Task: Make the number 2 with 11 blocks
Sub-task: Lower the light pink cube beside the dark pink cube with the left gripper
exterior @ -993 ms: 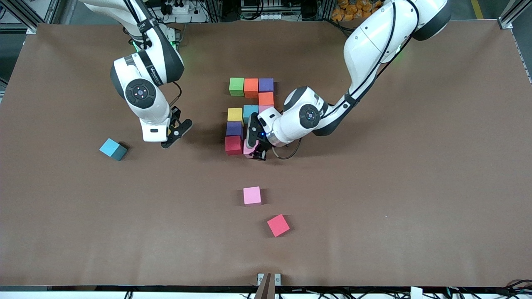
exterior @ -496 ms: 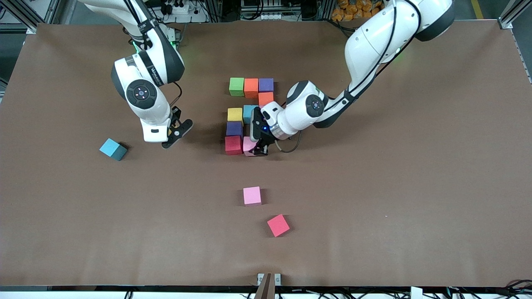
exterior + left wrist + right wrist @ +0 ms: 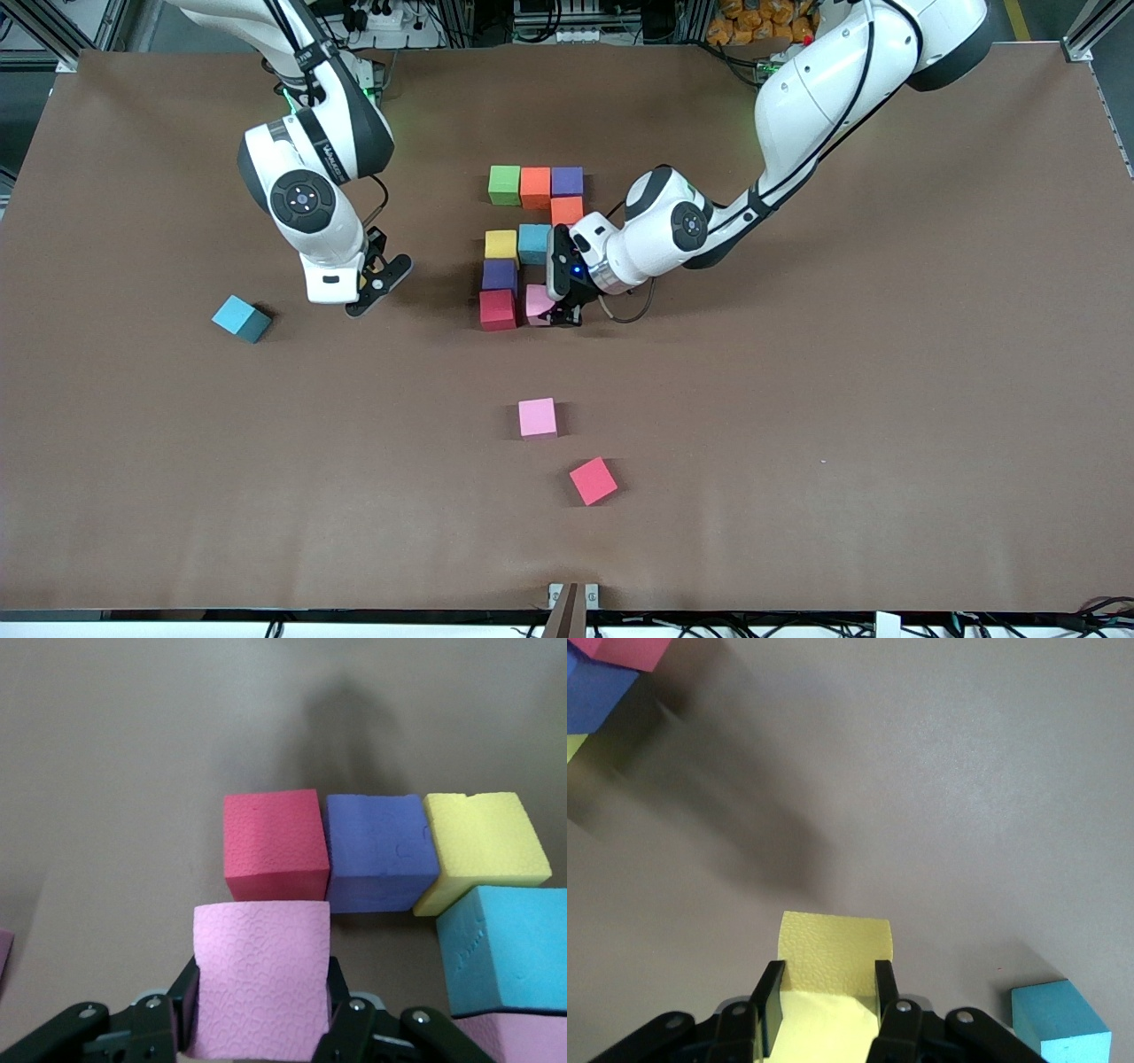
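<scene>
The number 2 (image 3: 527,244) stands partly built in the middle of the brown surface (image 3: 797,399), made of small matte cubes in plain colours. Its top row, farthest from the front camera, runs green block (image 3: 504,184), orange block (image 3: 535,187), purple block (image 3: 567,181), edge to edge. A second orange block (image 3: 566,210) sits just below the purple one. The middle row shows a yellow block (image 3: 500,244) touching a light blue block (image 3: 534,242); the left arm hides whatever follows. Nearer the camera come a dark purple block (image 3: 499,275) and then a red block (image 3: 497,309), forming the lower stroke on the side toward the right arm's end.

The left hand (image 3: 560,312) is clamped on a pink block (image 3: 537,303), which is held in the air just beside the red block in the bottom row. In the left wrist view the pink block (image 3: 261,979) shows a finely pebbled foam face between the black fingers (image 3: 182,1010), its edge near the red cube.

The right hand (image 3: 376,288) hangs over bare surface toward the right arm's end, waiting, closed on a yellow cube (image 3: 833,979) that is seen in its wrist view.

Three loose cubes lie apart: a teal block (image 3: 241,318) near the right hand, a second pink block (image 3: 537,417) and a second red block (image 3: 593,480) nearer the front camera, the red one turned askew.
</scene>
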